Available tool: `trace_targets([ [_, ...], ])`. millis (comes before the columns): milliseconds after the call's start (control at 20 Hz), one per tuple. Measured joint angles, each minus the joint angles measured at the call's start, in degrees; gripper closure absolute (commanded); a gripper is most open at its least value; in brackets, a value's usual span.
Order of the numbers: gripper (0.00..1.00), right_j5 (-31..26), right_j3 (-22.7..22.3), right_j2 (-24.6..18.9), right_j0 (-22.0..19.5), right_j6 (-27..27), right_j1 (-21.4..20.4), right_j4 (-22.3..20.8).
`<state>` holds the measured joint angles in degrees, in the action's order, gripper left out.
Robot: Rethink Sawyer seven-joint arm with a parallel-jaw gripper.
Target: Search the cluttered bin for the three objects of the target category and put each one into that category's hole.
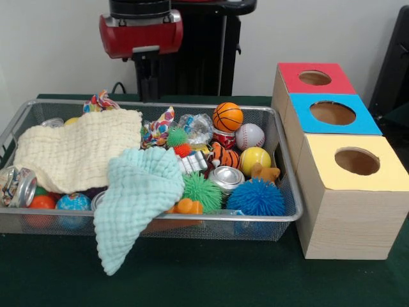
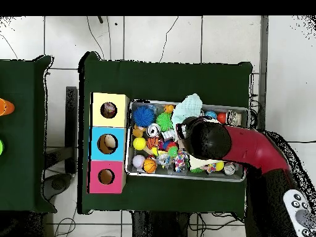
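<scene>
The silver wire-mesh bin [image 1: 289, 192] fills the table's left and middle; it also shows in the overhead view [image 2: 128, 139]. One knotted multicoloured fabric bundle [image 1: 100, 101] sits at the bin's far rim. A second bundle [image 1: 158, 128] lies mid-bin beside the cream cloth [image 1: 80, 150]. No third bundle shows. My gripper [image 1: 148, 83] hangs black below the red arm head, above the bin's far side, between the two bundles and touching neither. In the overhead view the arm [image 2: 207, 139] covers the bin's middle and hides the gripper.
A mint cloth [image 1: 137, 198] drapes over the bin's front rim. A basketball [image 1: 227, 116], baseball [image 1: 249, 135], blue spiky ball [image 1: 255, 198], green spiky ball [image 1: 202, 190] and cans [image 1: 225, 178] crowd the bin. Red [image 1: 294, 80], blue [image 1: 307, 121] and yellow [image 1: 326, 150] topped wooden boxes with holes stand right.
</scene>
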<state>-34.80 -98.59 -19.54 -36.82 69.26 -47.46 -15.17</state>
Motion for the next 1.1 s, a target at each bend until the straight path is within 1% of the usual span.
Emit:
trace_targets([
  [150, 1.0, 0.0, -0.2, -2.2, -1.8, -1.1, 0.6, -2.6],
  [300, 1.0, -0.2, -1.0, -5.2, -3.8, -3.3, 1.5, -6.4],
  [550, 1.0, -1.2, -2.2, -8.4, -5.7, -6.0, 2.2, -9.6],
  [600, 1.0, -1.6, -2.9, -9.6, -6.5, -7.1, 2.4, -10.5],
  [800, 1.0, -2.3, -4.0, -11.0, -7.4, -8.0, 2.7, -12.0],
  [1100, 1.0, -4.1, -5.4, -12.5, -8.0, -8.0, 3.3, -14.8],
])
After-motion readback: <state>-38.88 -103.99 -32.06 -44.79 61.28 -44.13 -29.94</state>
